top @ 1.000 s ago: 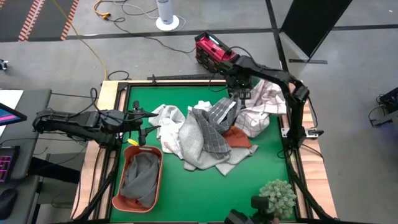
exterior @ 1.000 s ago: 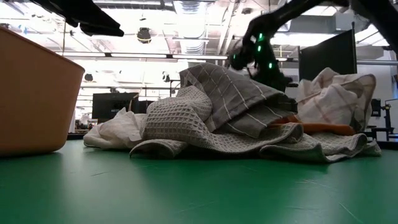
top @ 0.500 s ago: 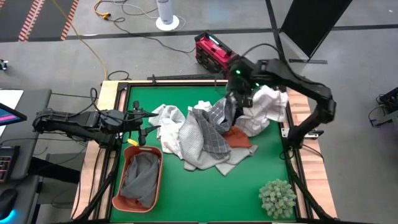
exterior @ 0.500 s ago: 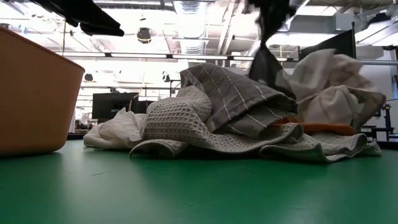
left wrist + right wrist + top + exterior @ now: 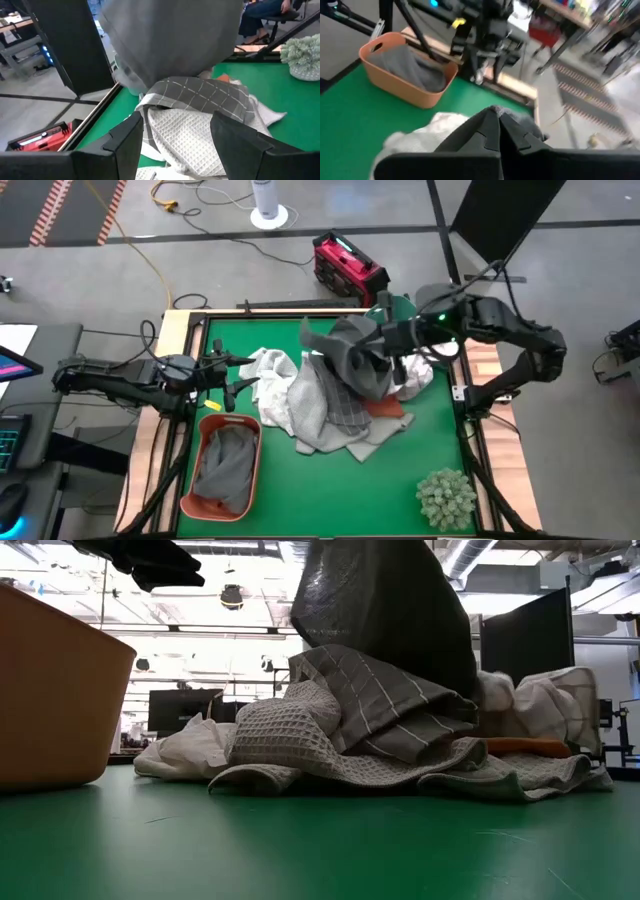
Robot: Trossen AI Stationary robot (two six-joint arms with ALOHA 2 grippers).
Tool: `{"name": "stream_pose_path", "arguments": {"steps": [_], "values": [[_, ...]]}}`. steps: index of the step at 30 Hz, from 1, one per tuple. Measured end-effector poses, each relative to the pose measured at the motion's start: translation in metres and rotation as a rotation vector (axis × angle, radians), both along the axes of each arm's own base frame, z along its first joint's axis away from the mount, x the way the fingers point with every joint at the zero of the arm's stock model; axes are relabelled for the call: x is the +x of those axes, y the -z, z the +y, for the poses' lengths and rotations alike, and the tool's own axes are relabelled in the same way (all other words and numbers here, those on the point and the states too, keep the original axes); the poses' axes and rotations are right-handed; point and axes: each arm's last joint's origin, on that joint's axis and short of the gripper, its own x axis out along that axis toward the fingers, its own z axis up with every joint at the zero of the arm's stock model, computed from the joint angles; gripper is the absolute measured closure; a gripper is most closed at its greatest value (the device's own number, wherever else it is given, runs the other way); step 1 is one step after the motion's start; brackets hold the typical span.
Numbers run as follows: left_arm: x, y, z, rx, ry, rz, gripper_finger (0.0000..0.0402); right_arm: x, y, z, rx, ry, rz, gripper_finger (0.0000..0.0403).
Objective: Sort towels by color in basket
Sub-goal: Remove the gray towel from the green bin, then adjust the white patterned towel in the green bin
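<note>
Lifted since half a second ago, the plain grey towel (image 5: 358, 356) now hangs above the towel pile (image 5: 325, 405) at the high view's centre, pinched in the right pincer (image 5: 388, 338), whose arm stretches leftward from the right counter edge. It droops dark and folded over the grey checked towel (image 5: 385, 705). At left, the left pincer (image 5: 232, 375) hovers spread just beyond the orange basket (image 5: 199, 448).
</note>
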Motion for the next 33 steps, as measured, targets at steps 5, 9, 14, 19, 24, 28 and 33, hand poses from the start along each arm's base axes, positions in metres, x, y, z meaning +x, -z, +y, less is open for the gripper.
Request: {"name": "stream_pose_path", "arguments": {"steps": [5,9,14,19,24,28,33], "values": [[0.000,0.001,0.000,-0.019,-0.005,0.006,0.0180,0.039,0.042,-0.010,0.176,0.127,0.235,0.0357],[-0.001,0.003,0.000,-0.022,-0.006,0.025,0.0180,0.073,0.096,-0.013,0.226,0.197,0.532,0.0316],[-0.002,0.008,0.000,-0.035,-0.013,0.067,0.0180,0.089,0.137,-0.014,0.227,0.239,0.821,0.0236],[-0.002,0.009,0.000,-0.049,-0.017,0.076,0.0180,0.072,0.121,-0.031,0.086,0.453,0.943,0.0162],[-0.003,0.011,0.000,-0.070,-0.023,0.084,0.0180,0.041,0.094,-0.068,0.037,0.684,0.832,0.0145],[-0.003,0.013,0.001,-0.081,-0.028,0.111,0.0180,0.024,0.113,-0.103,0.214,0.729,0.921,0.0149],[-0.004,0.014,0.001,-0.074,-0.026,0.118,0.0180,0.029,0.173,-0.111,0.280,0.675,1.049,0.0170]]}}
